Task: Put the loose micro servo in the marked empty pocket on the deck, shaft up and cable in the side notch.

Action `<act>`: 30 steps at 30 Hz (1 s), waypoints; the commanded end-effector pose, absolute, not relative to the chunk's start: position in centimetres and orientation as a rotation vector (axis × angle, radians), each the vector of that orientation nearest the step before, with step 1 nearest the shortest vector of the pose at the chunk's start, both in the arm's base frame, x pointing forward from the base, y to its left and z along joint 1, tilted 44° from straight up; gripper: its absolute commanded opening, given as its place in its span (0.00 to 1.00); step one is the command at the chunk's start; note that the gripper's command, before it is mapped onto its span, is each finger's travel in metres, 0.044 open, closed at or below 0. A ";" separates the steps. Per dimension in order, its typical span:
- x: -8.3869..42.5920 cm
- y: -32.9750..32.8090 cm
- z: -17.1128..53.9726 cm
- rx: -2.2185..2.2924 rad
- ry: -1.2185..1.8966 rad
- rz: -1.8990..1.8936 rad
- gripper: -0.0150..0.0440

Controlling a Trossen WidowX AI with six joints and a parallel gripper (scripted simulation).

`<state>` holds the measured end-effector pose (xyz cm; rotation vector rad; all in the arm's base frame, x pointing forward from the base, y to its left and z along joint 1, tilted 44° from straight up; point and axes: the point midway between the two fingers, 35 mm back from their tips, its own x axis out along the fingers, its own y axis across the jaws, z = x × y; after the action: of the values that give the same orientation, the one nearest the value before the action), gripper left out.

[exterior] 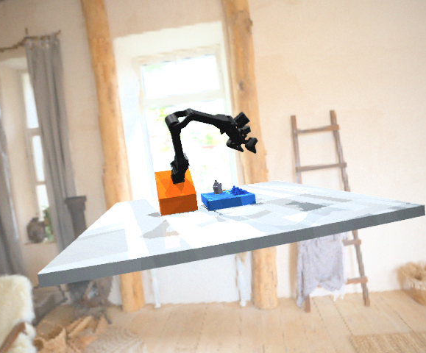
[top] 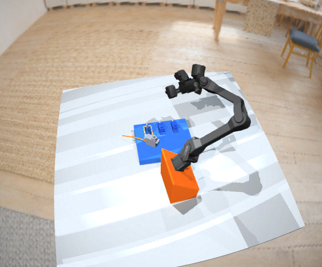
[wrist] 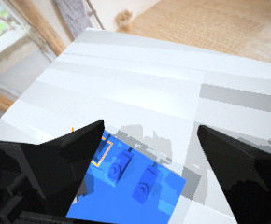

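The loose grey servo (top: 151, 141) (exterior: 217, 187) stands on the blue deck (top: 166, 147) (exterior: 229, 203) (wrist: 121, 205), output shaft up, close beside the marked pocket. Its orange cable (top: 132, 137) runs out past the deck's left edge in the top view. The pocket's yellow-orange outline (top: 144, 130) (wrist: 105, 154) surrounds a dark recess near the deck's edge. In the wrist view the left finger hides most of the servo and part of the outline. My gripper (top: 183, 94) (exterior: 247, 150) (wrist: 149, 126) is open and empty, high above the table and away from the servo.
Two blue servos (top: 161, 128) (top: 174, 126) (wrist: 119, 167) (wrist: 146, 183) sit in a row beside the marked pocket. A tall orange block (top: 183, 181) (exterior: 177, 206) under the arm's base stands close to the deck. The pale table (top: 97, 183) (exterior: 129, 243) carries everything.
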<state>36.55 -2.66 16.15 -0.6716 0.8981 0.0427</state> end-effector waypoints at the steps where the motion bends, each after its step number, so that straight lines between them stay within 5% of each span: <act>1: 36.1 -1.2 12.4 -0.675 1.032 0.066 1.00; 30: 24.8 3.5 -4.3 -1.175 1.762 0.031 1.00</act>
<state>25.90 3.57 -3.68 -1.1086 1.7239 0.0540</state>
